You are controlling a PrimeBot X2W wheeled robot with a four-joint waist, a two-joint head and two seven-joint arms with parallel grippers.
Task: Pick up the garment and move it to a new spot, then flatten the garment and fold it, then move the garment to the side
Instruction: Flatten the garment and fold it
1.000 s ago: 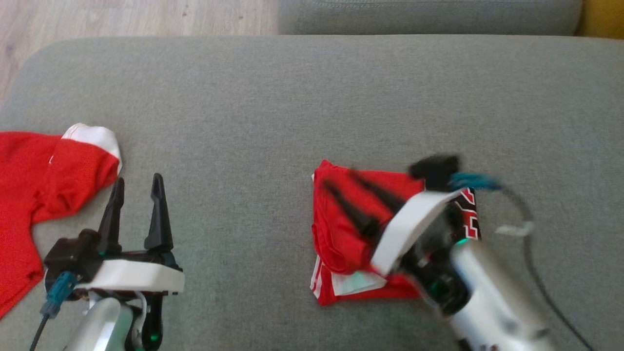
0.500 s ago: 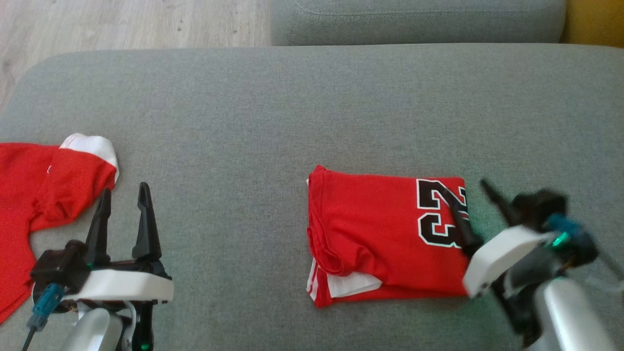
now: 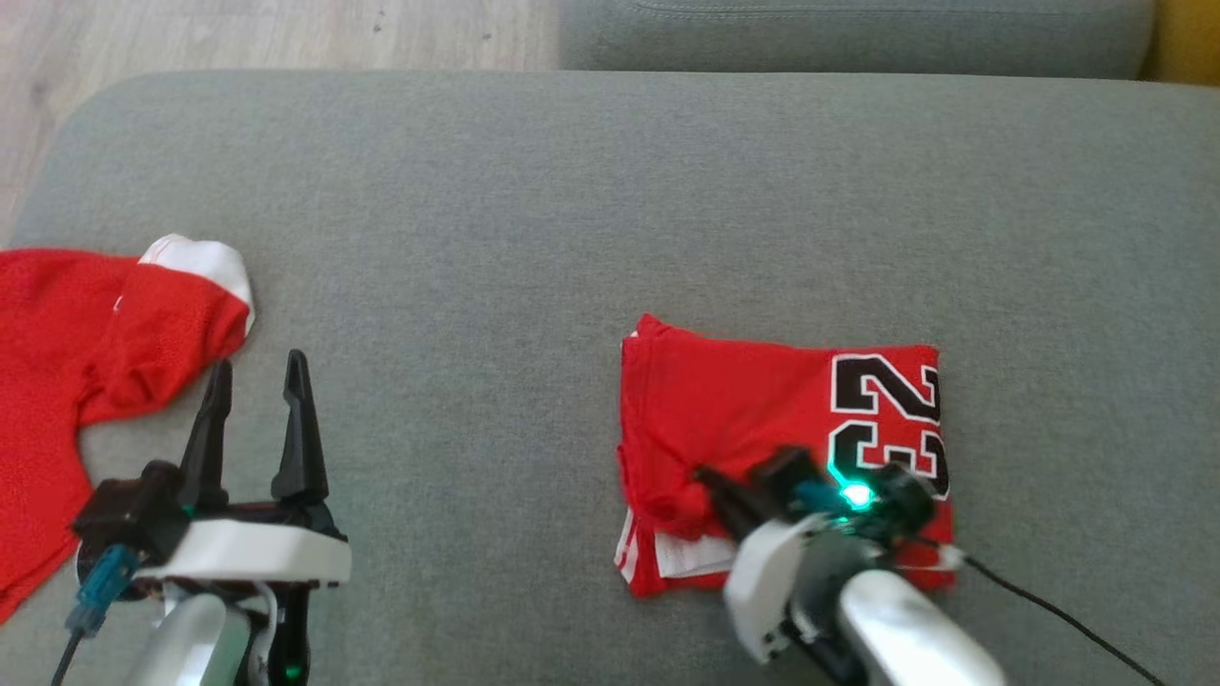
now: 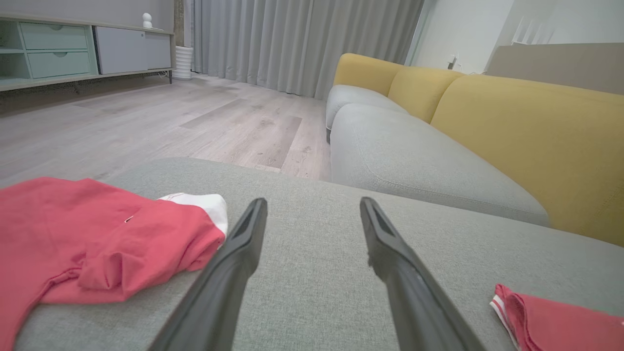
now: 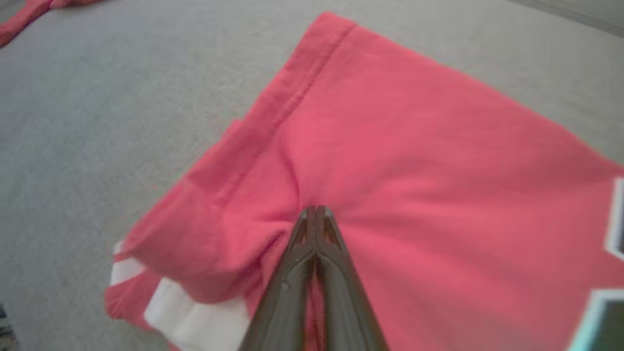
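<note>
Right hand (image 5: pixel 317 210): fingers fully together. In the right wrist view the tips sit on the folded jersey (image 3: pixel 762 410), with fabric puckered into creases that run to the tips, so it has a pinch of the top layer. In the head view that hand is at lower centre-right, over the jersey's lower left part, fingers pointing to the upper left. A green light (image 3: pixel 856 495) glows on the wrist, and a black cable (image 3: pixel 1048 610) trails to the lower right corner.

Folded jersey: red, a rough rectangle, lying on the grey seat cushion (image 3: pixel 572 210) right of centre in the head view. The black-and-white number 23 (image 3: pixel 891 419) is at its right end, turned sideways. White trim (image 3: pixel 691 557) pokes out of the lower left corner, and the left edge is bunched and rolled. The left wrist view catches one corner of it at lower right.

Left hand (image 3: pixel 258 360): fingers wide apart, holding nothing, at the lower left of the head view with fingers pointing up the frame. In the left wrist view it is low over the cushion; can't tell if it touches.

A second red garment (image 3: pixel 86 353) is spread at the left edge on the same cushion, unfolded, with a white-cuffed sleeve just beside the left fingertips. It is well apart from the folded jersey.

Wood floor (image 3: pixel 238 33) shows along the upper left. Another grey cushion with yellow backrests (image 4: pixel 526 136) is in the upper right of the left wrist view.
</note>
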